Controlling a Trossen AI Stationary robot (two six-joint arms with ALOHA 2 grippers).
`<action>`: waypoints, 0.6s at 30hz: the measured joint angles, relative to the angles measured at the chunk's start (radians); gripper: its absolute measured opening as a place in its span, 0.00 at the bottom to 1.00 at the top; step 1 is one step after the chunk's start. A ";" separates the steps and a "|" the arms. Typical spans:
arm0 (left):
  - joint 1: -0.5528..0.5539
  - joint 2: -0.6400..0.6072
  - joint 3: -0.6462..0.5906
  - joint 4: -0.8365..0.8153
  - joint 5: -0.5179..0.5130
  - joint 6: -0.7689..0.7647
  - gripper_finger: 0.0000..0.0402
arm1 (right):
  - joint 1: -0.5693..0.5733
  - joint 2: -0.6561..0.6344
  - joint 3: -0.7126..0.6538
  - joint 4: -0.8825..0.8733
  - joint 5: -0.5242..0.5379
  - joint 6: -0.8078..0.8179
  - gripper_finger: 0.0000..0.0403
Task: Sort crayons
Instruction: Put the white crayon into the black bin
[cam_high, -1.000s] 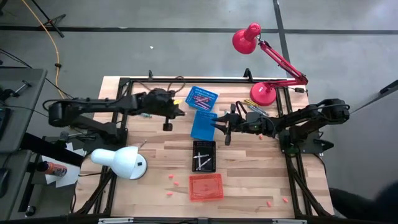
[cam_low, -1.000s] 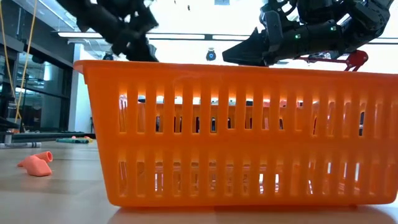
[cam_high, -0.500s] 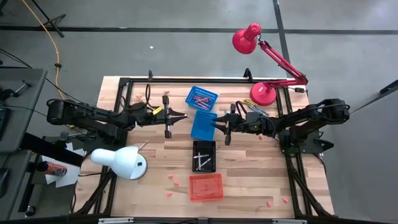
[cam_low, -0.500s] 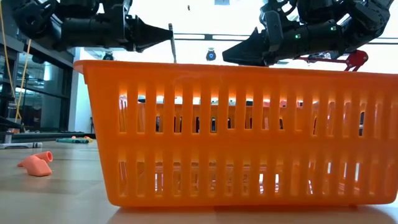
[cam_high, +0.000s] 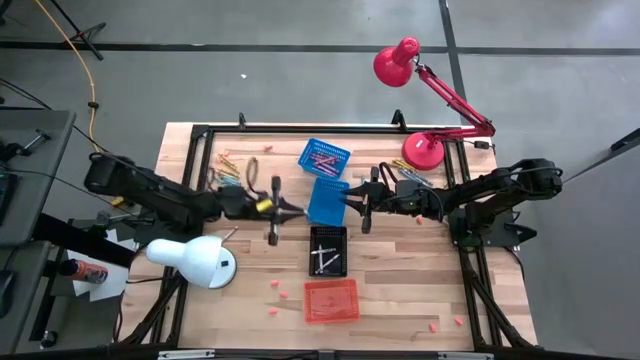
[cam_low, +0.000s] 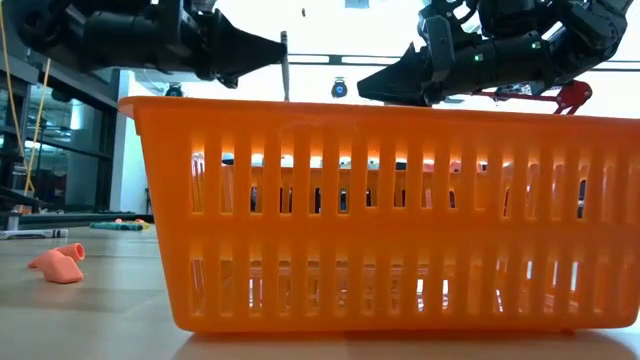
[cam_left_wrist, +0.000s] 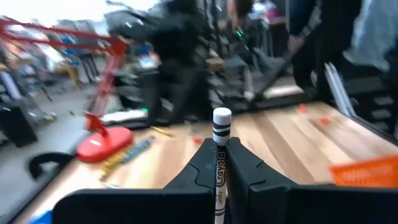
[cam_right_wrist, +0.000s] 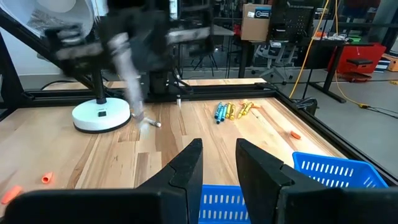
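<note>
The left gripper (cam_high: 272, 207) has swung nearer the blue basket (cam_high: 327, 200), clamping a seemingly grey crayon (cam_left_wrist: 220, 163) upright between its fingers; right gripper (cam_high: 353, 200) waits opposite, open, empty.

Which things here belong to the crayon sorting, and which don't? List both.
Job: crayon in left gripper; loose crayons; blue basket; black basket; orange basket.
Idle: red lamp; white lamp; right gripper.

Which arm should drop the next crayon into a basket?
Left. Its hand is already shut on a grey crayon, held just left of the blue basket, near the black basket that holds similar ones. The right hand is open and empty over the blue basket.
</note>
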 joint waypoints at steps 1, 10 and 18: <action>-0.022 0.029 0.015 -0.010 -0.009 0.000 0.00 | 0.000 0.000 0.000 0.003 0.000 0.000 0.23; -0.151 0.296 0.192 -0.085 -0.146 0.000 0.00 | 0.000 0.000 0.000 0.006 0.000 0.000 0.23; -0.174 0.350 0.306 -0.339 -0.222 -0.053 0.00 | 0.000 0.000 0.000 -0.003 0.000 0.000 0.23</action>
